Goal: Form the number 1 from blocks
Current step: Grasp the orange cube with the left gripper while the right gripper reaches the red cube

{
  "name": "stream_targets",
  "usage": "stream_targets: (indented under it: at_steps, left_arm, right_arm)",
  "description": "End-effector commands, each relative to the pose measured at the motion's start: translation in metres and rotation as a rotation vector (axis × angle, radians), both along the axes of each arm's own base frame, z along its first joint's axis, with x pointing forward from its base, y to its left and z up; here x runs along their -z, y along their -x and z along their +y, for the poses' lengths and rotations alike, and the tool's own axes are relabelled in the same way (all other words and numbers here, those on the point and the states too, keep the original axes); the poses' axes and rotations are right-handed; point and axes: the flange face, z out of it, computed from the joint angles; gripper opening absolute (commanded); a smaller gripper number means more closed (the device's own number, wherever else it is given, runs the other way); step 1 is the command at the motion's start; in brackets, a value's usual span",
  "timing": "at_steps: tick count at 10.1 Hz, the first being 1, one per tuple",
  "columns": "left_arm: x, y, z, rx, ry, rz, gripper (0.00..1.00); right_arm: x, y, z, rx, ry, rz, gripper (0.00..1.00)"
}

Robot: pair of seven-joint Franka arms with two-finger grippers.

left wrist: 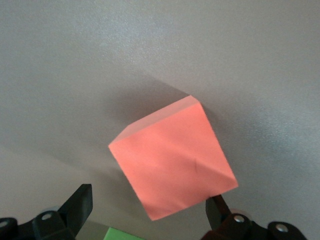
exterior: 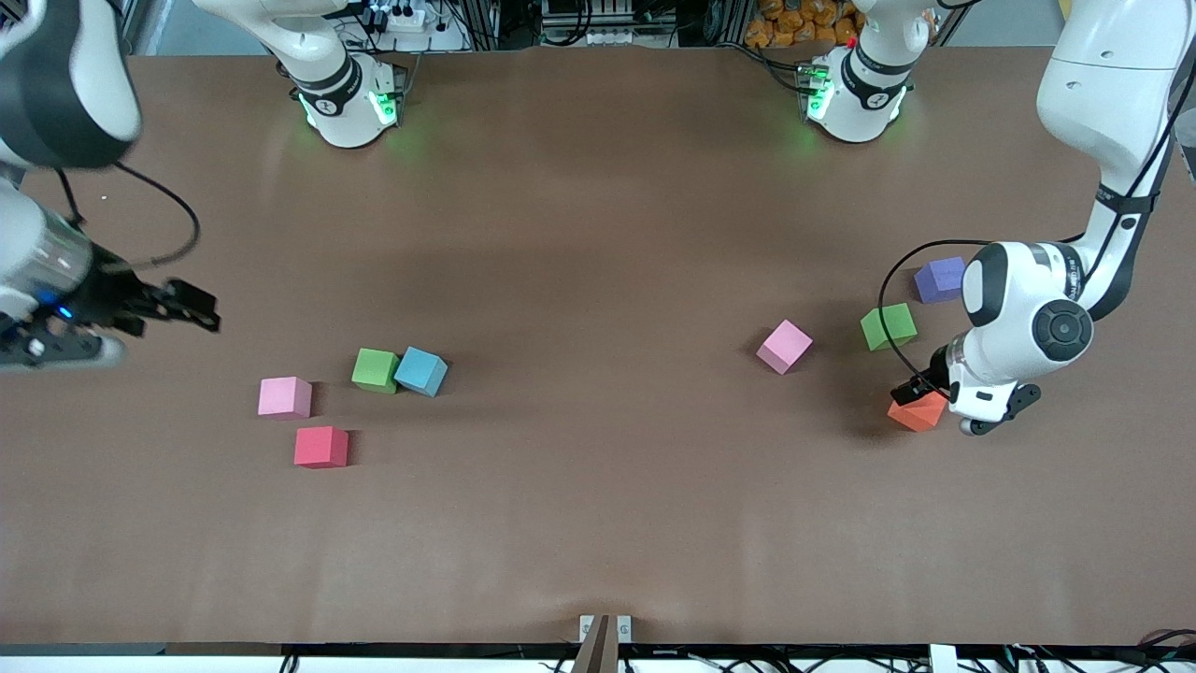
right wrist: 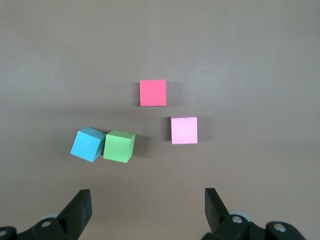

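The orange block (exterior: 918, 409) lies at the left arm's end of the table, turned at an angle. My left gripper (exterior: 934, 396) hangs just over it, open; in the left wrist view the orange block (left wrist: 172, 160) has one corner between the fingers (left wrist: 76, 209), with the right-hand finger against its edge. Nearby lie a green block (exterior: 888, 326), a purple block (exterior: 939, 279) and a pink block (exterior: 784, 346). Toward the right arm's end sit a pink block (exterior: 284, 397), a red block (exterior: 320, 447), and a green block (exterior: 376, 370) touching a blue block (exterior: 420, 371). My right gripper (exterior: 190, 308) hovers open and empty high above the table.
The right wrist view takes in the red block (right wrist: 152, 93), pink block (right wrist: 184, 130), green block (right wrist: 119, 146) and blue block (right wrist: 88, 144) from above. A wide stretch of bare brown table (exterior: 598, 421) separates the two groups. A small bracket (exterior: 605, 628) sits at the near edge.
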Motion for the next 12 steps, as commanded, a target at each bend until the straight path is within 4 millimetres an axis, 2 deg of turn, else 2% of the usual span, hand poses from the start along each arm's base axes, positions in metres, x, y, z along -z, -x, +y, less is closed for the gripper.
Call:
stream_targets:
  at_steps: [1,3,4,5,7,8,11,12]
  left_arm:
    - [-0.008,-0.004,-0.004,-0.04,-0.017,-0.027,1.0]
    - [-0.013,-0.008,-0.003,-0.096,-0.014,-0.039,1.0]
    - [-0.015,-0.01,-0.005,-0.133,-0.014,-0.05,1.0]
    - [-0.017,-0.012,-0.004,-0.185,-0.014,-0.067,1.0]
    - [-0.02,-0.016,-0.006,-0.286,-0.007,-0.109,1.0]
    - [-0.021,-0.019,-0.006,-0.344,-0.002,-0.131,1.0]
    - [-0.024,-0.022,-0.005,-0.474,0.007,-0.161,1.0]
    - [-0.024,-0.022,-0.005,-0.53,0.007,-0.161,1.0]
  right_arm:
    - [0.057,-0.03,0.007,0.025,-0.047,0.006,1.0]
    - [0.113,-0.053,0.006,0.041,-0.057,-0.013,1.0]
    - [0.131,-0.058,0.003,0.048,-0.056,-0.015,1.0]
    - [0.141,-0.064,0.001,0.054,-0.055,-0.036,1.0]
    - [0.178,-0.076,-0.002,0.061,-0.046,-0.063,1.0]
    - [0.193,-0.077,-0.01,0.078,-0.033,-0.045,1.0]
    - [0.238,-0.082,-0.008,0.131,-0.016,-0.023,1.0]
    - [0.246,-0.086,-0.004,0.125,-0.006,-0.032,1.0]
